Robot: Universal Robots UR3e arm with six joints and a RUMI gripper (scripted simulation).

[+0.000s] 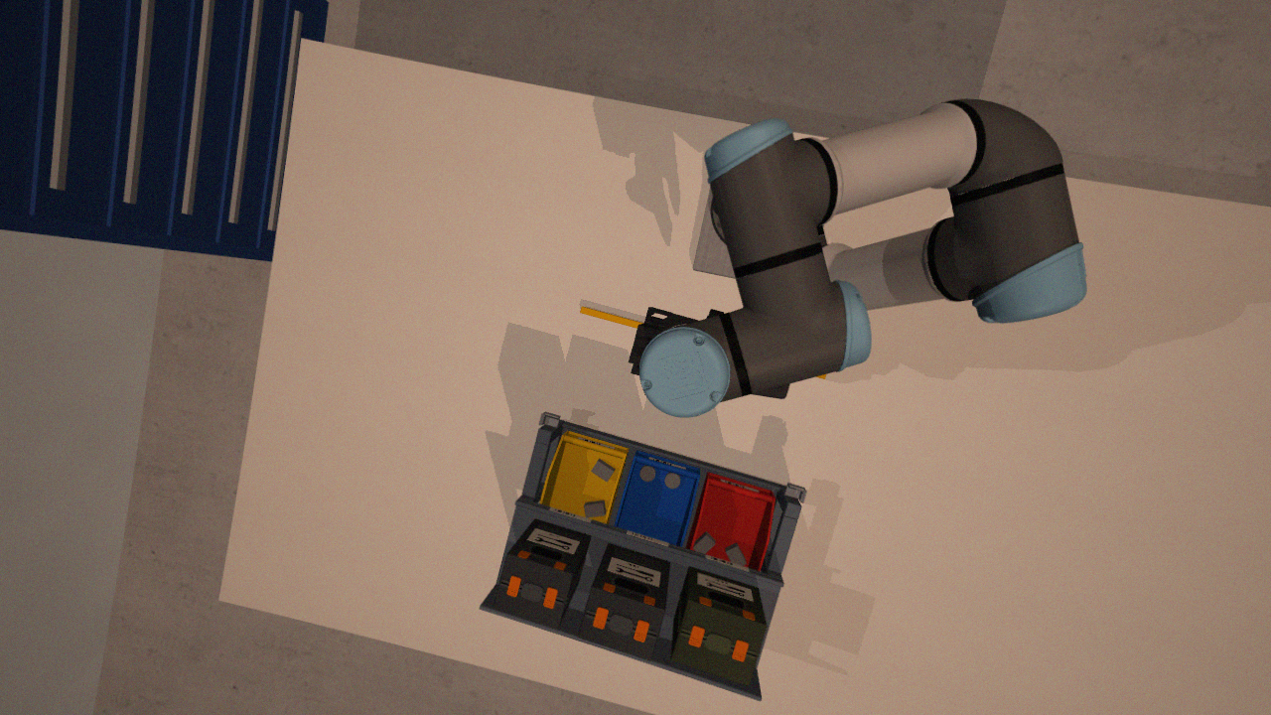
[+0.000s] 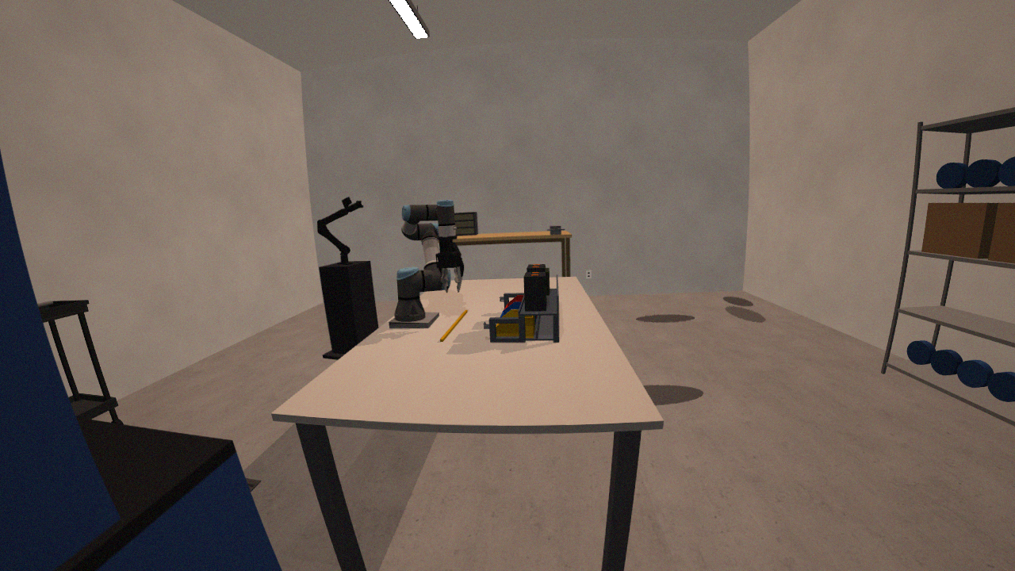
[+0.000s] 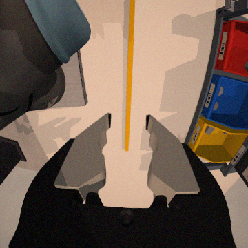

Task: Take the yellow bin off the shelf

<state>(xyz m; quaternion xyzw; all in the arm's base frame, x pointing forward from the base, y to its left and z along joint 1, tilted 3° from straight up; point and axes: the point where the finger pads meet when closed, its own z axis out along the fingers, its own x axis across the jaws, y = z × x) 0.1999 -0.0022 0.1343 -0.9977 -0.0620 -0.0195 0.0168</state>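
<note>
The yellow open bin (image 1: 573, 476) (image 2: 505, 328) (image 3: 215, 142) sits in the left slot of the small grey shelf (image 1: 530, 476) (image 2: 546, 323) (image 3: 211, 58) on the table, with two grey parts (image 1: 603, 470) in it. My gripper (image 3: 128, 115) (image 2: 452, 284) hangs above the table, a short way from the open side of the shelf. Its fingers stand partly apart with nothing between them. A thin yellow stick (image 1: 602, 313) (image 2: 453, 325) (image 3: 129, 69) lies flat on the table below the fingers. In the top view the wrist hides the fingers.
A blue bin (image 1: 655, 501) (image 3: 231, 100) and a red bin (image 1: 733, 515) (image 3: 235, 45) sit beside the yellow one. Three closed toolboxes (image 1: 631, 596) sit on the shelf's upper level. The arm's base plate (image 3: 70, 86) lies behind the gripper.
</note>
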